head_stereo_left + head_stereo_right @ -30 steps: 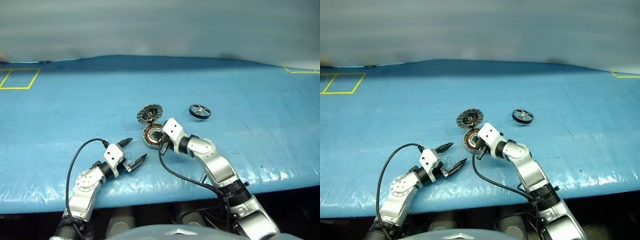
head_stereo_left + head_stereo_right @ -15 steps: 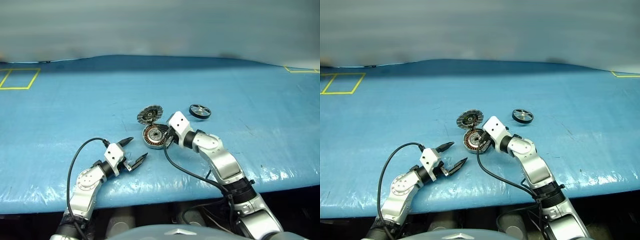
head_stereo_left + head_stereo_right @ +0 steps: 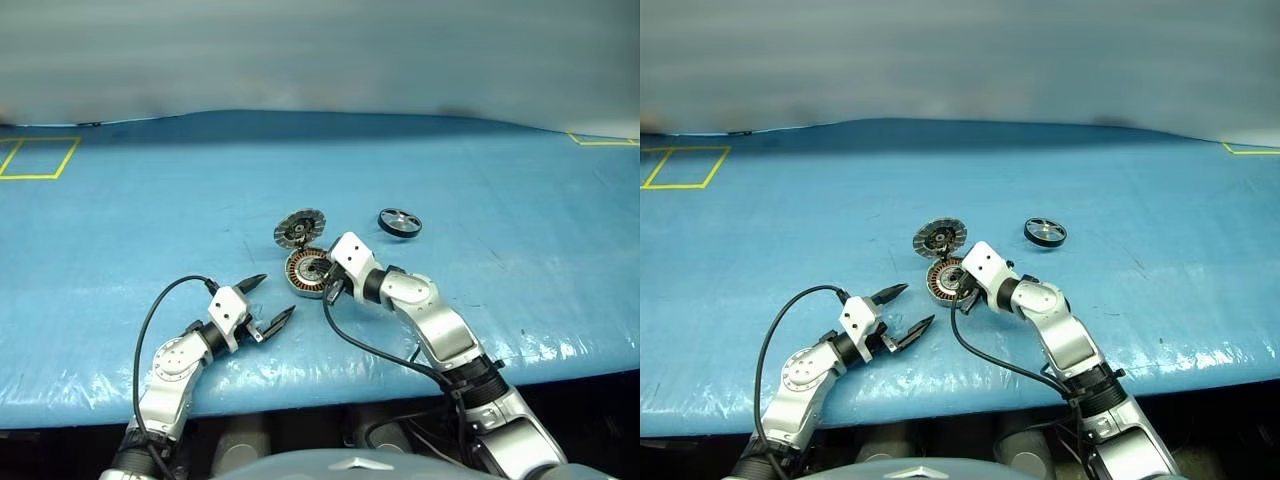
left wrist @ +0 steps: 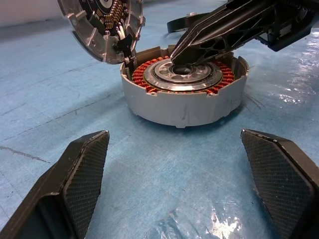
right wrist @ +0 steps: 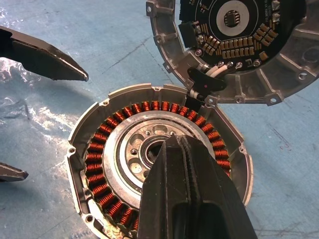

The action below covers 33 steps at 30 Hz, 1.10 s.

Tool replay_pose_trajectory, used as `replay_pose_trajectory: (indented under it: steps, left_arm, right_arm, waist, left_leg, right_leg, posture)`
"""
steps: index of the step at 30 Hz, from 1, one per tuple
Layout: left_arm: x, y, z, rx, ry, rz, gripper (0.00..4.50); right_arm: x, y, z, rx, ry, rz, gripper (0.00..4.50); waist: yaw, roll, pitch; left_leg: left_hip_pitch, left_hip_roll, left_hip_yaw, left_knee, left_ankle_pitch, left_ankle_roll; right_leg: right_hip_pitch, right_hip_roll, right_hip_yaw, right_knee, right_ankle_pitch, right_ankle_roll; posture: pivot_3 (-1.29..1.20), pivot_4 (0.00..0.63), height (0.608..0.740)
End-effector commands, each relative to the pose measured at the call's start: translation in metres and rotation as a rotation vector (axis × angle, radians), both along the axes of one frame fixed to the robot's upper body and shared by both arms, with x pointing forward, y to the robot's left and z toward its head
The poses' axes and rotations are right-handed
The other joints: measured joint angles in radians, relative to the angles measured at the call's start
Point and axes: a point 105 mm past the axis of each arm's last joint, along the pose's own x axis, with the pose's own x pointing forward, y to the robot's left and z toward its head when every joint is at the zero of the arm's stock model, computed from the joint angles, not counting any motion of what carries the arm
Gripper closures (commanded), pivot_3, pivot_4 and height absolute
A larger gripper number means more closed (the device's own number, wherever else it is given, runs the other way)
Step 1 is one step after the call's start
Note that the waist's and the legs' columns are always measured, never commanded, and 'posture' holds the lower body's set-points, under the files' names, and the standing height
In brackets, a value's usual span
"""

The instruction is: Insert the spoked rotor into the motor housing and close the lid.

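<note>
**Right claw clenched over the housing's centre, rotor still loose on the bench**

The motor housing point(image 3: 306, 273) sits on the blue-covered bench point(image 3: 120, 220), its ring of copper windings facing up. The lid point(image 3: 299, 228) stands open, tilted up from the housing's far edge where the two are joined, its ribbed rim and circuit-covered inner face showing in the wrist views.

The right claw point(image 5: 185, 149) is clenched, fingers pressed together with nothing between them. Its tip points down at the housing's dark centre; it seems to touch the hub there, though the wrist views do not make contact certain.

The left claw point(image 3: 270, 302) is released, its two black fingers point(image 4: 82, 169) spread wide. It rests near the bench's front edge, aimed at the housing and well short of it.

The spoked rotor point(image 3: 400, 222) lies flat on the bench, off to the right of the lid and apart from both claws.
</note>
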Motion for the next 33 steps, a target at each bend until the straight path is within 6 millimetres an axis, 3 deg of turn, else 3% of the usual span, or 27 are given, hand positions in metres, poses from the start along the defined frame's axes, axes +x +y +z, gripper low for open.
replay_pose_trajectory:
  steps: [1,11,18,21,26,30,33]
  left_arm:
    - [0.0,0.0,0.004,-0.005,-0.023,0.002,0.0]
    - [0.0,0.0,0.003,-0.001,-0.022,0.007,0.0]
    - [-0.002,-0.001,0.0,0.002,-0.016,0.006,0.0]
    - [-0.003,-0.001,-0.001,0.0,-0.012,0.008,0.0]
    - [-0.003,0.0,0.0,-0.005,-0.015,0.01,0.0]
    - [-0.002,0.002,0.004,-0.008,-0.027,0.009,0.0]
    - [-0.002,0.003,0.005,-0.009,-0.03,0.007,0.0]
  right_arm:
    - [0.003,-0.002,0.001,-0.027,-0.025,0.0,4.47]
    - [-0.007,0.001,-0.01,-0.178,-0.064,0.09,4.47]
    - [-0.003,-0.004,-0.02,-0.255,-0.066,0.071,4.47]
    - [-0.004,0.001,-0.009,-0.162,-0.06,0.076,4.47]
    - [-0.004,0.006,0.025,0.091,-0.051,0.048,4.47]
    - [0.009,-0.02,0.053,0.168,-0.154,-0.07,4.47]
    - [0.026,-0.067,0.068,0.123,-0.204,-0.22,4.47]
  waist:
    - [0.0,0.0,0.0]
    - [0.0,0.0,0.0]
    - [0.0,0.0,0.0]
    - [0.0,0.0,0.0]
    - [0.0,0.0,0.0]
    - [0.0,0.0,0.0]
    - [0.003,0.0,0.001]
  left_leg:
    - [0.0,0.0,0.0,0.0,0.0,0.0]
    - [0.0,0.0,0.0,0.0,0.0,0.0]
    - [0.002,0.0,0.0,0.0,0.0,0.0]
    - [0.002,0.0,0.0,0.0,0.0,0.0]
    - [0.0,0.0,0.0,0.0,0.0,0.0]
    - [0.0,0.0,0.0,0.0,0.0,0.0]
    - [0.0,0.0,0.0,0.0,0.0,0.0]
  right_leg:
    - [0.0,0.0,0.0,0.0,0.0,0.0]
    - [0.0,0.0,0.0,0.0,0.0,0.001]
    - [0.001,0.0,0.0,0.0,0.0,0.001]
    - [0.001,0.0,0.0,0.0,0.0,0.001]
    - [0.0,0.0,0.0,0.0,0.0,-0.001]
    - [0.0,0.0,0.0,0.0,0.0,0.0]
    - [0.0,0.0,0.0,-0.001,0.0,0.001]
  posture:
    - [0.0,0.15,0.74]
    - [0.0,0.15,0.74]
    - [0.0,0.15,0.74]
    - [0.0,0.15,0.74]
    - [0.0,0.15,0.74]
    - [0.0,0.15,0.74]
    - [0.0,0.15,0.74]
